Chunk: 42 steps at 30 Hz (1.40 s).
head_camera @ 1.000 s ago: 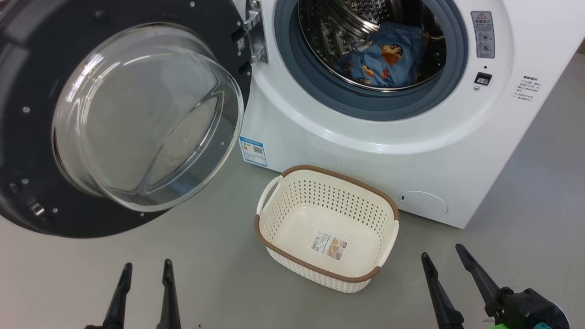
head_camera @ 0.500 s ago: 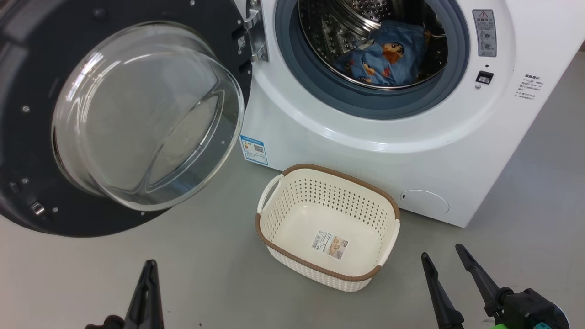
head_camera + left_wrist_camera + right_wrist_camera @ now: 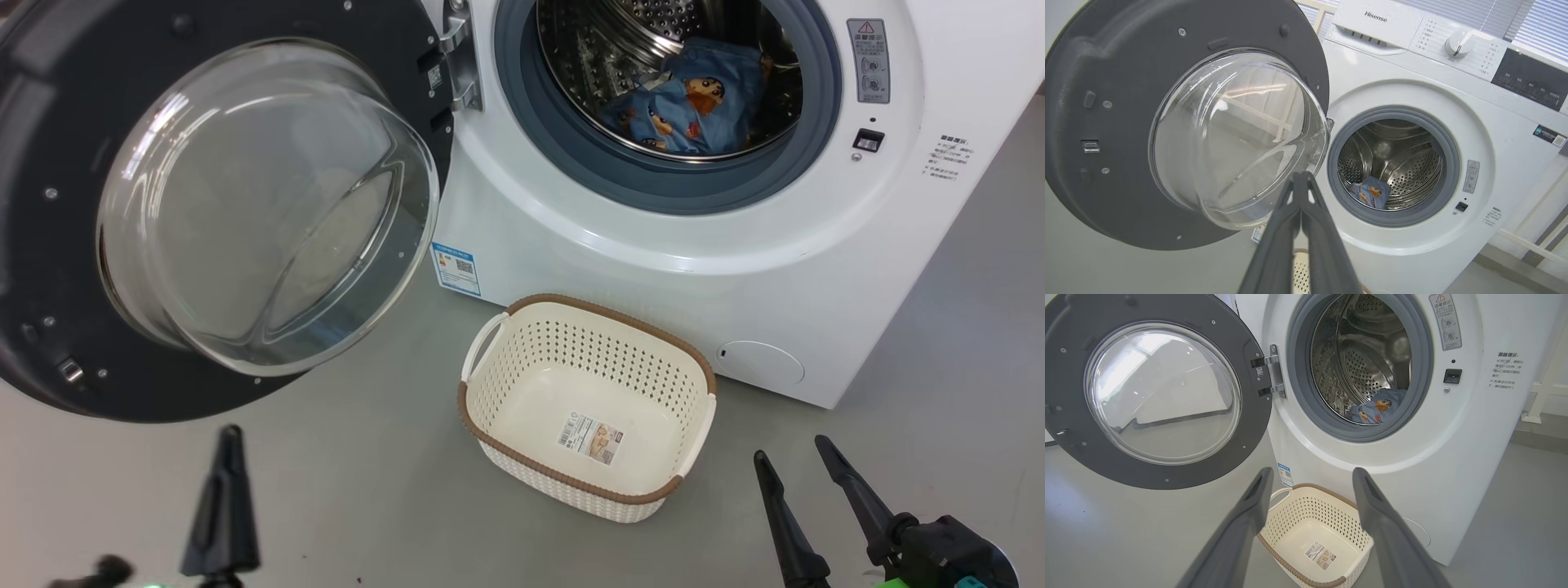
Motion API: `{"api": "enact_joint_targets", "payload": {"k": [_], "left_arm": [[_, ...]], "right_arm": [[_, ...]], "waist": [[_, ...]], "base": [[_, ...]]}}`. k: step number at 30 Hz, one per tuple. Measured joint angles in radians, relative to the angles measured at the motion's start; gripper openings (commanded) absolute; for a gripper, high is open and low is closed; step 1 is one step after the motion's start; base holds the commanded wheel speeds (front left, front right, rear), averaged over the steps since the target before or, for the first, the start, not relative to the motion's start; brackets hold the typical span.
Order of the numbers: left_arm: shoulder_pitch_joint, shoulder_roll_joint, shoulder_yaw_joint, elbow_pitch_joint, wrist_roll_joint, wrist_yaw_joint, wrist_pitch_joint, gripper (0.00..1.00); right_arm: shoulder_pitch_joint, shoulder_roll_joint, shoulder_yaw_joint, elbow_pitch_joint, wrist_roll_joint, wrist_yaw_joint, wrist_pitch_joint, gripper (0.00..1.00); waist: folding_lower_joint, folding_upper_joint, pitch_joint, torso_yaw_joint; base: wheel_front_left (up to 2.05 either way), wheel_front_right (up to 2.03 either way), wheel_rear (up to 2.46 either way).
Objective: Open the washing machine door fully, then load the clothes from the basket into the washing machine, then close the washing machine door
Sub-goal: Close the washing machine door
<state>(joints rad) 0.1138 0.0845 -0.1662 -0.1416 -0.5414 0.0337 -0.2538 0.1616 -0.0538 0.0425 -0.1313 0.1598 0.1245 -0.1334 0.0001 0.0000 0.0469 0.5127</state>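
Seen from the head, the left gripper [image 3: 229,445] has its two long dark fingers pressed together on nothing. The large round washing machine door with its glossy black rim and bulging clear glass bowl [image 3: 269,204] hangs wide open at its twelve o'clock, well apart. The right gripper [image 3: 790,451] is spread and empty; the small cream-white perforated plastic basket with a brown woven-look rim [image 3: 571,351] sits near at its ten o'clock, on the smooth grey floor [image 3: 367,490], just before the big white boxy washing machine [image 3: 653,269]. The light blue cartoon-printed clothes [image 3: 694,102] lie crumpled in the perforated steel drum [image 3: 588,49], around eleven o'clock from that gripper, ringed by a grey-blue rubber seal [image 3: 571,155]. In the left wrist view the glass bowl juts partly across the line to the drum. A paper label [image 3: 589,438] lies flat on the basket's bottom; a blue energy label [image 3: 455,268] and a round white service cap [image 3: 761,363] mark the machine's front.
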Motion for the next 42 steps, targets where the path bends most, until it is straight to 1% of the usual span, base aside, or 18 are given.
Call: {"api": "enact_joint_targets", "payload": {"k": [2,5,7,12,14,16,21,23,24,27,30,32,35,37,40,42], "left_arm": [[-0.001,-0.015,0.046,-0.031,-0.082,-0.049,0.0,0.0],[-0.005,-0.026,0.117,-0.073,-0.212,-0.098,0.0,0.0],[-0.02,-0.028,0.159,-0.096,-0.276,-0.111,0.0,0.0],[-0.107,-0.024,0.251,-0.181,-0.486,-0.14,-0.001,0.0],[-0.146,-0.007,0.292,-0.211,-0.579,-0.145,0.016,0.0],[-0.186,0.03,0.338,-0.224,-0.657,-0.147,0.036,0.0],[-0.293,0.11,0.449,-0.221,-0.857,-0.152,0.102,0.0],[-0.347,0.144,0.496,-0.2,-0.928,-0.151,0.124,0.0],[-0.376,0.162,0.518,-0.183,-0.967,-0.146,0.14,0.0],[-0.46,0.221,0.582,-0.107,-1.052,-0.112,0.172,0.0],[-0.536,0.3,0.618,-0.008,-1.084,-0.061,0.209,0.0],[-0.578,0.347,0.618,0.067,-1.088,-0.028,0.233,0.0],[-0.647,0.375,0.602,0.178,-1.1,0.007,0.261,0.0],[-0.701,0.382,0.588,0.261,-1.127,0.023,0.281,0.0],[-0.758,0.396,0.572,0.379,-1.144,0.054,0.314,0.0],[-0.78,0.411,0.545,0.448,-1.141,0.077,0.338,0.0]], "right_arm": [[0.0,0.0,-0.001,0.0,0.0,0.0,0.0,1.0],[0.0,0.001,-0.003,-0.002,0.0,0.0,0.0,1.0],[0.0,0.001,-0.007,-0.004,0.0,0.0,0.001,1.0],[0.0,0.002,-0.017,-0.011,0.0,0.0,0.006,1.0],[0.001,0.002,-0.018,-0.014,0.0,0.0,0.009,1.0],[0.001,0.002,-0.02,-0.016,0.0,0.0,0.009,1.0],[0.001,0.002,-0.02,-0.021,-0.002,0.0,0.01,1.0],[0.001,0.002,-0.02,-0.024,-0.002,0.0,0.01,1.0],[0.001,0.002,-0.019,-0.026,-0.002,0.0,0.012,1.0],[0.0,-0.002,-0.02,-0.03,-0.003,0.0,0.019,1.0],[0.0,-0.007,-0.02,-0.033,-0.003,0.0,0.019,1.0],[0.0,-0.01,-0.021,-0.036,-0.003,0.0,0.02,1.0],[-0.001,-0.016,-0.02,-0.039,-0.003,0.0,0.028,1.0],[-0.001,-0.02,-0.019,-0.04,-0.003,0.0,0.028,1.0],[-0.002,-0.031,-0.018,-0.043,-0.003,0.0,0.031,1.0],[-0.002,-0.039,-0.018,-0.049,-0.002,0.0,0.033,1.0]], "waist": [[0.0,0.0,0.0,0.001],[0.0,0.0,0.001,0.002],[-0.0001,0.0,0.001,0.005],[0.0,0.0,0.003,0.01],[0.0,0.0,0.005,0.013],[0.0,0.0,0.007,0.015],[0.0,0.0,0.018,0.019],[0.0,0.0,0.022,0.02],[0.0,0.0,0.025,0.021],[0.0,0.0,0.032,0.022],[0.0,0.0,0.039,0.023],[0.0,0.0,0.044,0.023],[0.0,0.0,0.057,0.025],[0.0,0.0,0.063,0.026],[0.0,0.0,0.07,0.027],[0.0,0.0,0.075,0.028]], "base": [[0.0,0.0,0.0],[0.0,0.0,0.0],[0.0,0.0,0.0],[0.0,0.0,0.0],[0.0,0.0,0.0],[0.0,0.0,0.0],[0.0,0.0,0.0],[0.0,0.0,0.0],[0.0,0.0,0.0],[0.0,0.0,0.0],[0.0,0.0,0.0],[0.0,0.0,0.0],[0.0,0.0,0.0],[0.0,0.0,0.0],[0.0,0.0,0.0],[0.0,0.0,0.0]]}}
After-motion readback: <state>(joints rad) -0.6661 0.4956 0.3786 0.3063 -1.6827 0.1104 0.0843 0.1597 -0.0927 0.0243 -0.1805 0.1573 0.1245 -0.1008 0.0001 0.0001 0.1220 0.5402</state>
